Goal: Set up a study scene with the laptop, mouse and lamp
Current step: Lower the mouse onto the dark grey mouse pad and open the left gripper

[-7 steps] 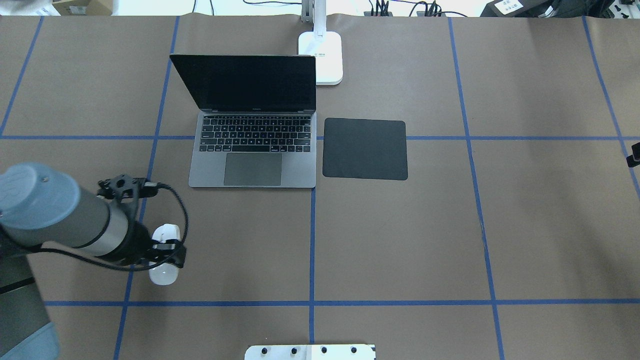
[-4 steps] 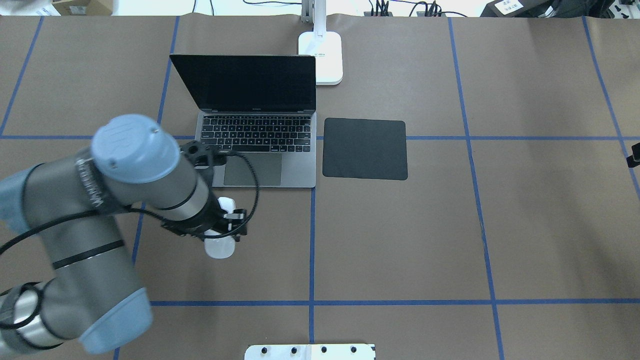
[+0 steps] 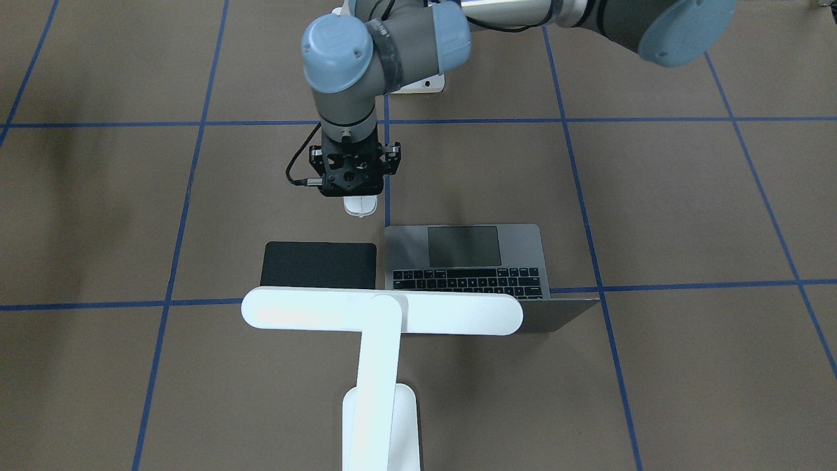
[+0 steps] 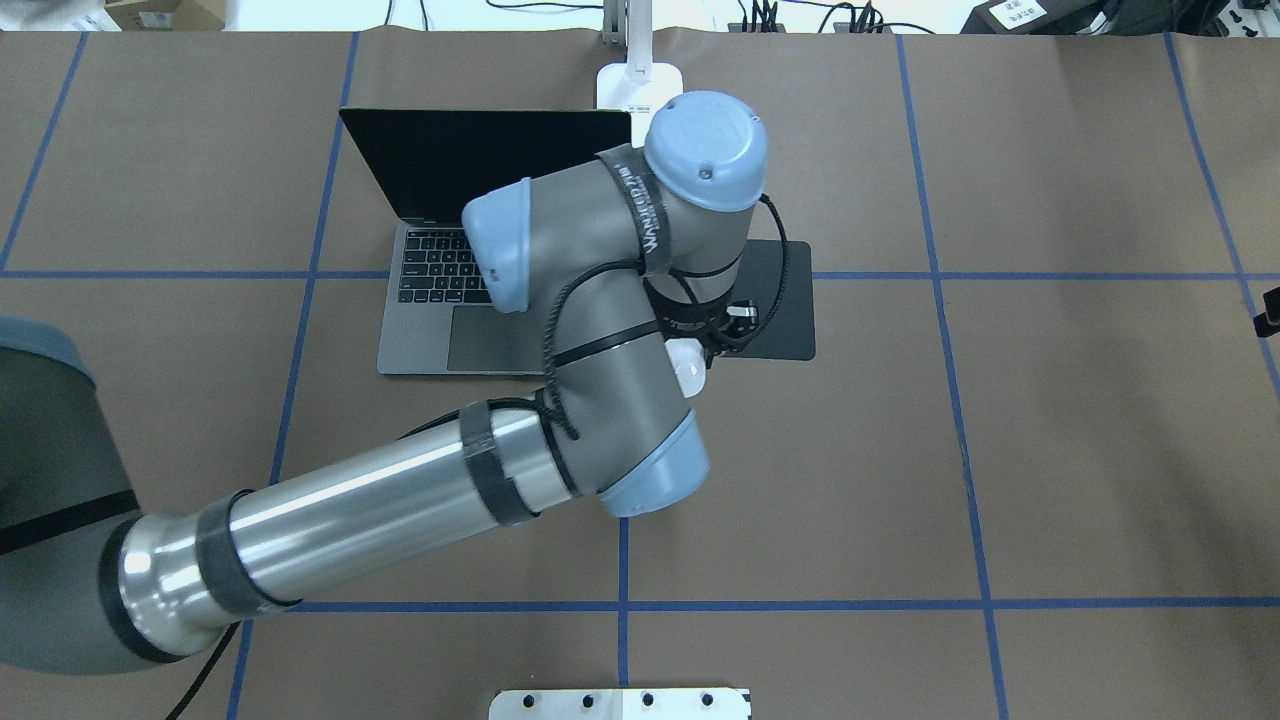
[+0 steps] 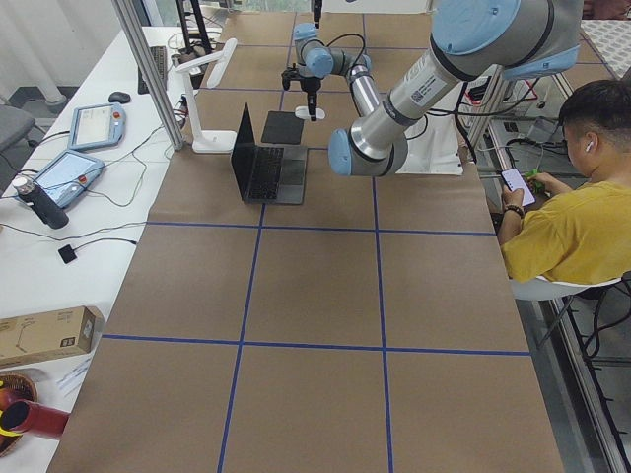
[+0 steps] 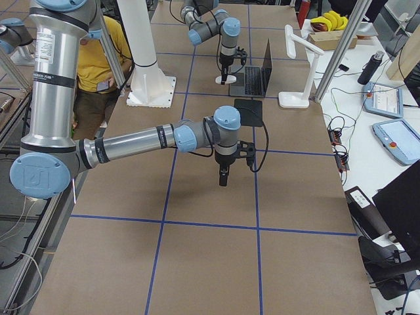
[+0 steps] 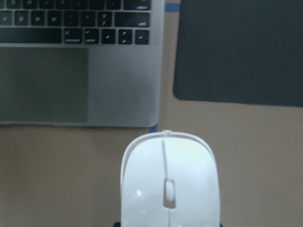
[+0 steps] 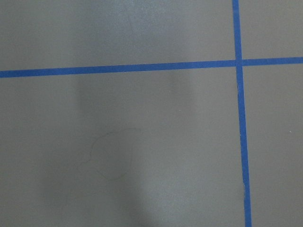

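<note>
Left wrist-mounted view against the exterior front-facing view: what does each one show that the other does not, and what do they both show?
Only the wrist view shows the top of the mouse close up, with its scroll wheel. Only the front-facing view shows the lamp and the left gripper that holds the mouse from above. Both show the mouse, the laptop and the black pad. In both, the mouse is short of the pad, near the laptop's front corner.
</note>
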Motion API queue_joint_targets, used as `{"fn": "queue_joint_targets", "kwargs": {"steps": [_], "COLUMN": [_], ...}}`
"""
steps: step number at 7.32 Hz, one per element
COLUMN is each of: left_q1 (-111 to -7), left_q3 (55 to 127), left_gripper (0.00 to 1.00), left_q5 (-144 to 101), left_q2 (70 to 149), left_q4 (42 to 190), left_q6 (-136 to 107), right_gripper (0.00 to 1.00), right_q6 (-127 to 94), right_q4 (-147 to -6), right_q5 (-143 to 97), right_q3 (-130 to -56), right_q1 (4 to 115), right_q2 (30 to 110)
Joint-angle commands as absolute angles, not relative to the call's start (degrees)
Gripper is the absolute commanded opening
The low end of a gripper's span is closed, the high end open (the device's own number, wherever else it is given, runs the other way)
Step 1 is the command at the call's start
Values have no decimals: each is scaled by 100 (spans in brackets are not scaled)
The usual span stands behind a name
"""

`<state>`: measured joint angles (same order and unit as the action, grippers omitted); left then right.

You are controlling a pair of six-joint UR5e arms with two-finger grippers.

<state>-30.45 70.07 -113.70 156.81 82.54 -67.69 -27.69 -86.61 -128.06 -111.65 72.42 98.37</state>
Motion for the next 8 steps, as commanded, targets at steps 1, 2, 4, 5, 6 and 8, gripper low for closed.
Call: {"fn": "queue_joint_targets", "kwargs": {"steps": [1,2,4,5,6,8], "left_q1": [-3216,-3278,-3287,-3287,-3278,-3270], "left_q3": [5347,5083,4407,4316,4315,4376], "left_gripper": [0,0,14,53,88,100], "left_q5": [-11303,-11294,-10979,-10951,-10882,-10837], "left_q2": [16409,16427,16532,16541,16541,16532], "left_q4": [9155,9297,9990,10098,10116,10213], "left_q6": [-6558,-6557,-6574,-6574,-6574,-6566], "right_gripper": [100,100,100,100,100,100], "right_q6": [-2769,-2769,-2769,-2769,-2769,-2769], "right_q4": [-8675,-8675,-8675,-8675,-8666,-8666], "right_q5": [-12806,-12806,-12806,-12806,-12806,-12814], "right_q3": [-11162,-11162,-11145,-11153,-11145,-11153], "right_q1": [7242,7242,7242,7242,7242,7242], "right_q2": [9852,9853,9844,9844,9844,9853]}}
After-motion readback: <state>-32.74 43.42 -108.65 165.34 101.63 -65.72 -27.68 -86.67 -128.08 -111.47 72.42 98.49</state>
